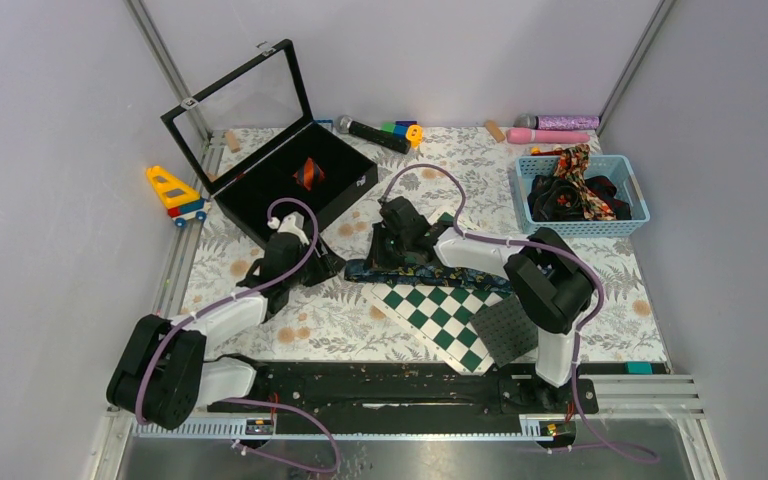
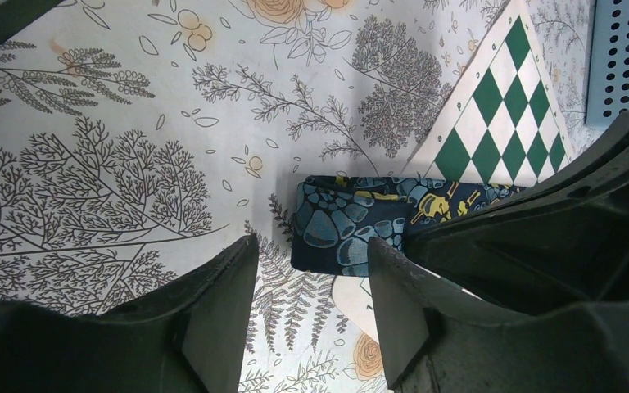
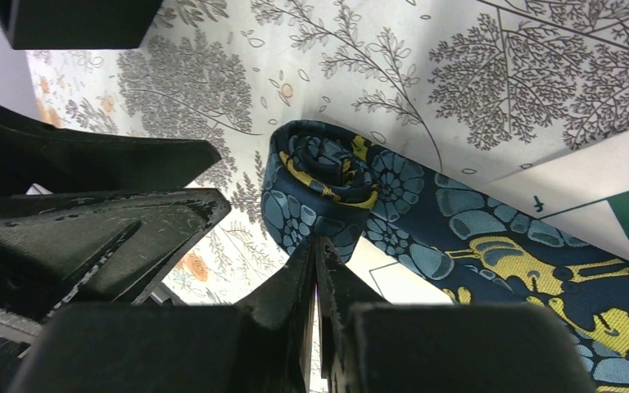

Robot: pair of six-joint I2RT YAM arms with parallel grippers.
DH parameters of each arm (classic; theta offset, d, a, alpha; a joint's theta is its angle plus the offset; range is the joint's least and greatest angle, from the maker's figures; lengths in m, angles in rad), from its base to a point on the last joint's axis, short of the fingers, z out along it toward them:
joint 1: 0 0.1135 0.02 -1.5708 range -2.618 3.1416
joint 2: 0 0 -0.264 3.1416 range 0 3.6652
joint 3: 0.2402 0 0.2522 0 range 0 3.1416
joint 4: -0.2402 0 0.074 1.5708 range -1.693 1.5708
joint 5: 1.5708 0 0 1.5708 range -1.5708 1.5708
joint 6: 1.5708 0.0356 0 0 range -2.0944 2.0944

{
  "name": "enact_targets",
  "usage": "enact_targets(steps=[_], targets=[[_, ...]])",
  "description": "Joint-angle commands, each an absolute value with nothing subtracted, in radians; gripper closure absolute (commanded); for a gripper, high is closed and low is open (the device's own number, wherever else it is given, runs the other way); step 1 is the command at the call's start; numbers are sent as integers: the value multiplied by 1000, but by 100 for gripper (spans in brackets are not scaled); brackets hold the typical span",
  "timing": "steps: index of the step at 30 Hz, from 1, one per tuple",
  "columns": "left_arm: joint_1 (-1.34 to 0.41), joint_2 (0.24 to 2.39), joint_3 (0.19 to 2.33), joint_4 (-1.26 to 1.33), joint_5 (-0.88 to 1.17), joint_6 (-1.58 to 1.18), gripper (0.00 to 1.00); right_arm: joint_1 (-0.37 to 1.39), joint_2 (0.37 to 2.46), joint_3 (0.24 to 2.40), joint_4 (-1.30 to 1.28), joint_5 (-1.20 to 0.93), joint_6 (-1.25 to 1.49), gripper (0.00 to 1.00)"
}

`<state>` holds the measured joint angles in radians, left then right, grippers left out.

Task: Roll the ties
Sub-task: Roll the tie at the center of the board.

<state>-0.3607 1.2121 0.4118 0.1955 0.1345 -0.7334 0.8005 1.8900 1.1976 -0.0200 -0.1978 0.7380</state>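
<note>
Lying rolled-end on the table (image 3: 500, 82), tail over the chequered board (image 2: 491, 123), is a blue tie (image 3: 328, 176). Roll could unwind: right gripper (image 3: 315, 246) clenched only at its edge, left gripper (image 2: 311, 246) released beside it.

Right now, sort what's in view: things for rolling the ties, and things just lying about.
For the job: blue tie, rolled striped tie, black box, spare ties in basket.
Lying about: chequered board, toy truck, black microphone.

Floral tbl (image 1: 340, 322), tie (image 1: 363, 270), board (image 1: 442, 316), basket (image 1: 586, 228), box (image 1: 260, 190)
</note>
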Motion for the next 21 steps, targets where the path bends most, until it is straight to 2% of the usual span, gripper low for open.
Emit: enact_targets(steps=[1,7,21], targets=[[-356,1215,394,270,157,-724,48,803,1910,1245,-50,-160,715,93],[-356,1229,386,293,168,-723,47,803,1920,1256,-79,-131,703,93],[-355,1345,343,505,282,-730,36,798,1936,1267,-106,-109,701,93]])
